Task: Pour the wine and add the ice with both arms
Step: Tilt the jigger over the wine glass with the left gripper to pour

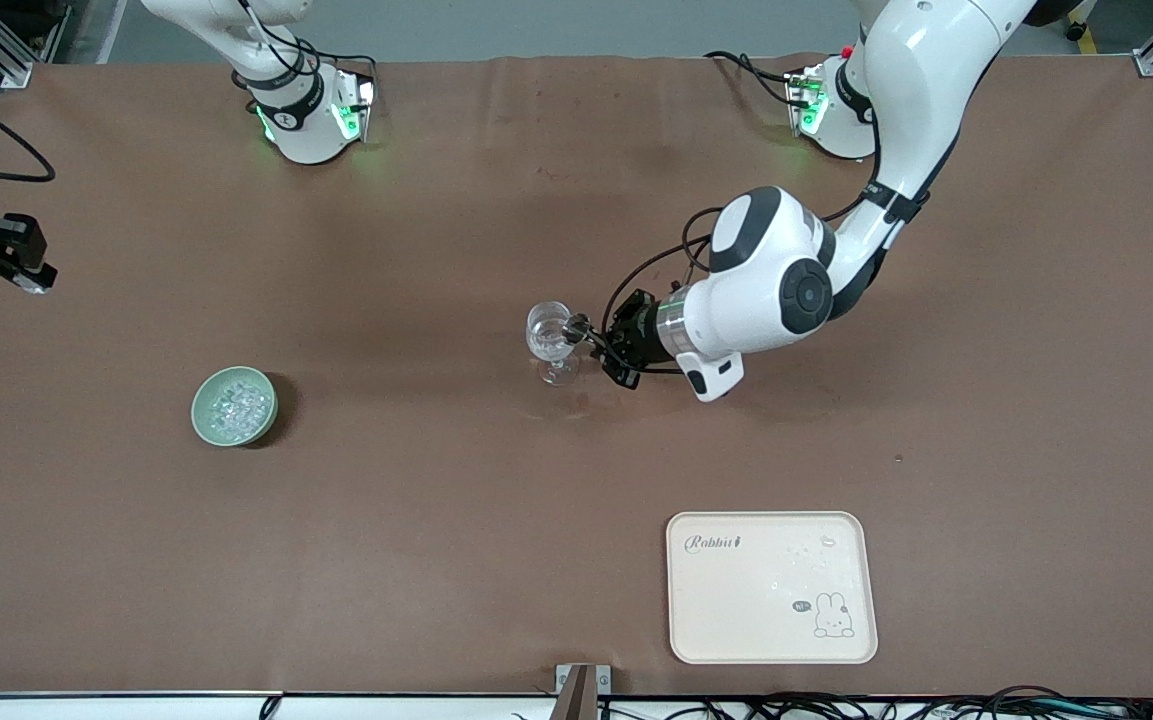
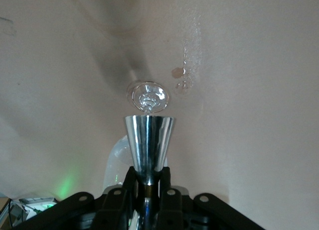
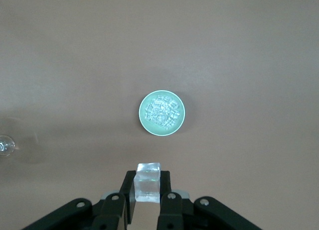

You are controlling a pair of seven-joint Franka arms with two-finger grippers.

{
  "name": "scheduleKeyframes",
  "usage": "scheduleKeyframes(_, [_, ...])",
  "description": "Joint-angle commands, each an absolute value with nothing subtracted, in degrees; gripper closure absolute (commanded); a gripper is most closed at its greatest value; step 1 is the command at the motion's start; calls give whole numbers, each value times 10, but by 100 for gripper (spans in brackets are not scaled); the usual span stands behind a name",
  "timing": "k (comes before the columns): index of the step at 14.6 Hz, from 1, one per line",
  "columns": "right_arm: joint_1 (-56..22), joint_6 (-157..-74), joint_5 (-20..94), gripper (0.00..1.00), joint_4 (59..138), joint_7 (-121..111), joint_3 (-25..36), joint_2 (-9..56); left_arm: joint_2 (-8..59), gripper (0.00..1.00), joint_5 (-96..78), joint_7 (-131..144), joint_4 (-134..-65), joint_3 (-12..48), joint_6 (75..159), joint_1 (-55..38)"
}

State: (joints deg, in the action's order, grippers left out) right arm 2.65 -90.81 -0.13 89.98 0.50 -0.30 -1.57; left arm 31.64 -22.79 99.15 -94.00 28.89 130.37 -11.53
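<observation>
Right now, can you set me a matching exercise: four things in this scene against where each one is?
Things:
1 green bowl
2 tray
3 metal cup
4 single ice cube

Places:
A in the left gripper, at the stemmed glass
B nearest the front camera
C between the right gripper fingers
D holding the heap of ice, toward the right arm's end

Pairs: 1-D, 2-B, 3-A, 4-C

Brown table with green ice bowl, stemmed glass, cream tray.

White arms, black joints, cables
</observation>
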Motion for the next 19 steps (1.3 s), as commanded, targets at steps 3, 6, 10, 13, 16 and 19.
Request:
scheduleKeyframes(3, [30,-911,6,98,912,1,-5,-25,307,100,-157,1051,-940,286,1303,-140])
scheduleKeyframes(6, [30,-910,7,98,912,1,-5,-25,303,100,-143,1061,-938,286,1298,-141])
scheduleKeyframes(10, [30,-910,7,98,912,1,-5,-25,298,100,-87,1101,-937,286,1297,-153])
scheduleKeyframes(13, [30,-910,7,97,912,1,-5,-25,298,100,-29,1147,-929,285,1297,-174])
scheduleKeyframes(16, [30,-908,7,97,913,1,-5,-25,298,100,20,1179,-928,285,1296,-187])
scheduleKeyframes(19, [29,-909,7,97,913,1,-5,-25,297,100,70,1204,-924,286,1273,-195])
